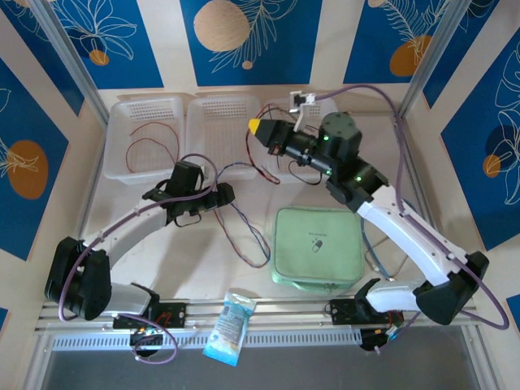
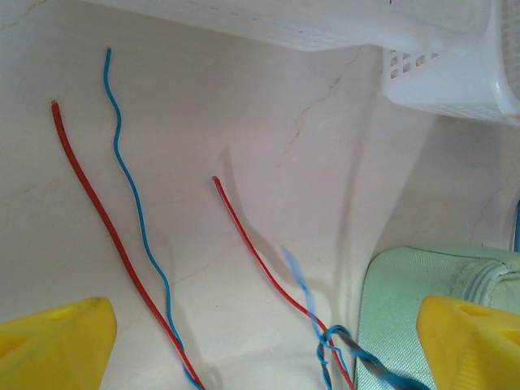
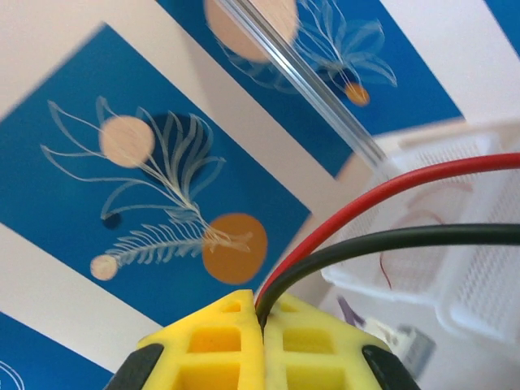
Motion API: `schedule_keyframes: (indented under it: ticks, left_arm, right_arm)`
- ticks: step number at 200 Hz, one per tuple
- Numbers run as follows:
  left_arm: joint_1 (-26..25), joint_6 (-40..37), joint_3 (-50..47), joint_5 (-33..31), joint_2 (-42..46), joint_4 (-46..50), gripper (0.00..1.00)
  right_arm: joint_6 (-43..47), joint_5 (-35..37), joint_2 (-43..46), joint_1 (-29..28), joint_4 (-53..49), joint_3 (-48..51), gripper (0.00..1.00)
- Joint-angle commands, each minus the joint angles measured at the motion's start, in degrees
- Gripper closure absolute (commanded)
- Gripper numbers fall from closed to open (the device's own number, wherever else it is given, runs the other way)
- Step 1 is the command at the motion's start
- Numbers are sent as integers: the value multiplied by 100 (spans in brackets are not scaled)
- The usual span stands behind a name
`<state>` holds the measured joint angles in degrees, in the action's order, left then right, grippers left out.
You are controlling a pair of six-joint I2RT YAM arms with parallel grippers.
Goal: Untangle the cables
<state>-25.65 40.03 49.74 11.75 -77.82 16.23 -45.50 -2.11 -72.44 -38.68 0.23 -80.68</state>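
Observation:
My right gripper (image 1: 258, 127) is raised over the baskets, shut (image 3: 262, 313) on a red cable (image 3: 390, 191) and a black cable (image 3: 406, 238) that run off to the right side by side. My left gripper (image 1: 189, 199) hangs open (image 2: 260, 349) low over the table, its yellow fingertips (image 2: 53, 345) wide apart. Under it lie a long red cable (image 2: 97, 211), a wavy blue cable (image 2: 130, 179) and a shorter red cable (image 2: 260, 244). That shorter red one runs into a twisted blue knot (image 2: 333, 345) between the fingers, slightly right of centre. The loose strands trail across the table (image 1: 248, 236).
Three white baskets stand along the back; the left basket (image 1: 146, 138) holds a thin red wire. A green pouch (image 1: 318, 244) lies right of centre, close to the left gripper's right finger (image 2: 471, 341). A snack packet (image 1: 230, 325) rests at the front edge.

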Motion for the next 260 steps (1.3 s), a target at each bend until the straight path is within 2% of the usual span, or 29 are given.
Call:
schedule_keyframes:
  ticks: [1,46,65,76,85,102,121,133,144,172,186,213,225,247,260]
  left_arm:
    - [-78,-196,80,-121,23,-33,7]
    - [-202,-1011,82,-156,391,-354,8]
    - [-291,-1373,110,-153,424,-597,16]
    - [-292,-1417,76,-263,412,-753,30]
    - [-292,-1419,80,-387,384,-828,53]
    - [-292,-1394,89,-598,355,-856,81]
    - [-292,-1295,7,-854,405,-871,100]
    - [-292,-1227,-78,-1004,467,-887,100]
    - [-292,-1268,-146,-815,509,-1012,100]
    - [-307,-1304,-128,-630,571,-958,80]
    - [-309,-1331,-72,-554,610,-853,74]
    - [-414,-1414,209,-270,707,-712,45]
    - [-518,-1610,373,-200,736,-707,38]
    - [-683,-2018,563,21,745,-842,34]
    - [-746,-2474,517,417,758,-1134,34]
  right_arm:
    - [436,-111,266,185,-116,-354,100]
    - [190,-611,292,572,79,-156,100]
    - [-82,-791,311,692,320,67,100]
    - [-113,-843,323,731,338,92,100]
    - [-87,-857,343,763,302,67,100]
    - [-53,-896,392,858,217,9,100]
    - [25,-962,457,996,77,-116,100]
    - [50,-981,505,1099,-17,-194,100]
    - [20,-1065,525,1196,-66,-252,100]
    - [3,-1155,572,1262,-146,-263,100]
    - [47,-1169,606,1266,-155,-264,100]
    - [32,-1169,653,1309,-142,-264,100]
    - [11,-1180,659,1310,-116,-255,100]
    - [-134,-1217,661,1336,9,-228,100]
    - [-214,-1256,660,1336,55,-228,100]
